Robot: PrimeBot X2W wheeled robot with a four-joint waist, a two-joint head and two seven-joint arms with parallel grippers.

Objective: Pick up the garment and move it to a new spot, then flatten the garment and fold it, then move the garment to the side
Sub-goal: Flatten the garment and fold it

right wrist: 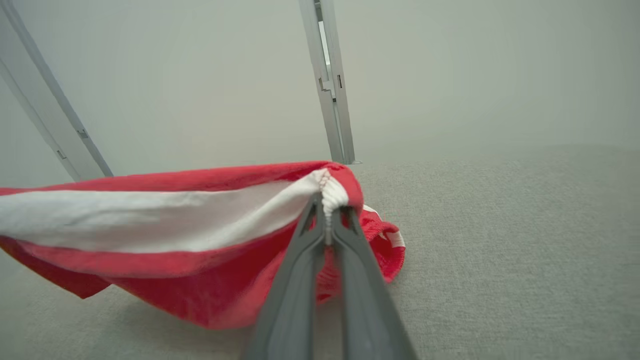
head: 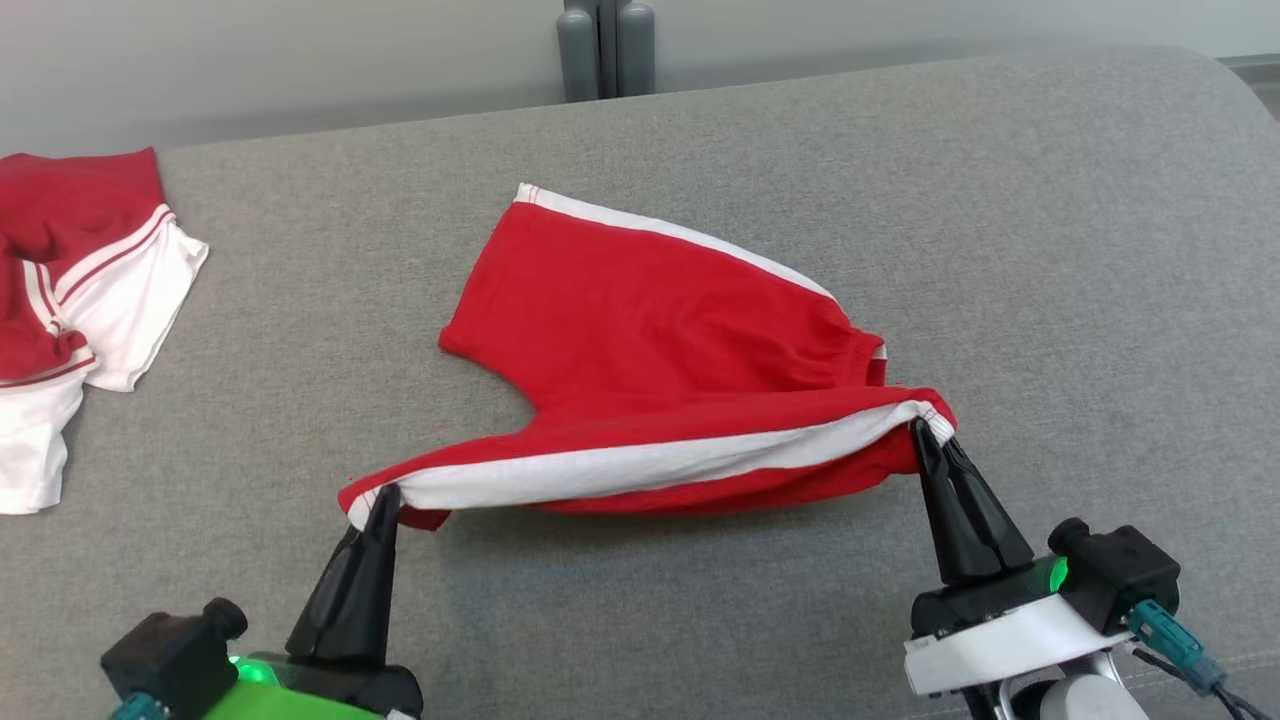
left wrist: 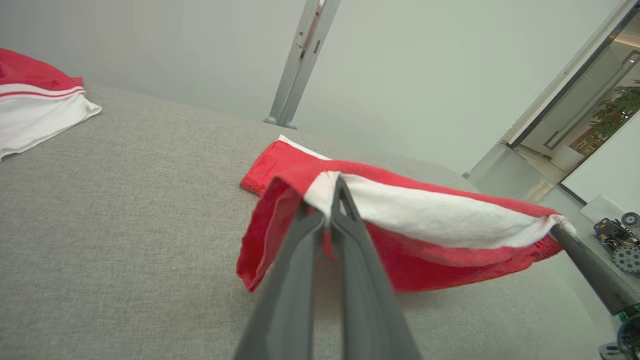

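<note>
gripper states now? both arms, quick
Left gripper: shut, pinching the red shorts at the leg-hem corner, lifted off the surface.
Right gripper: shut, pinching the same shorts at the waistband corner.

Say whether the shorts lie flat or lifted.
Partly lifted: left gripper and right gripper, jaws shut, hold one edge of the shorts up; the rest lies on the couch.

A pale wall stands behind the grey fabric tabletop. A metal post rises against it.
</note>
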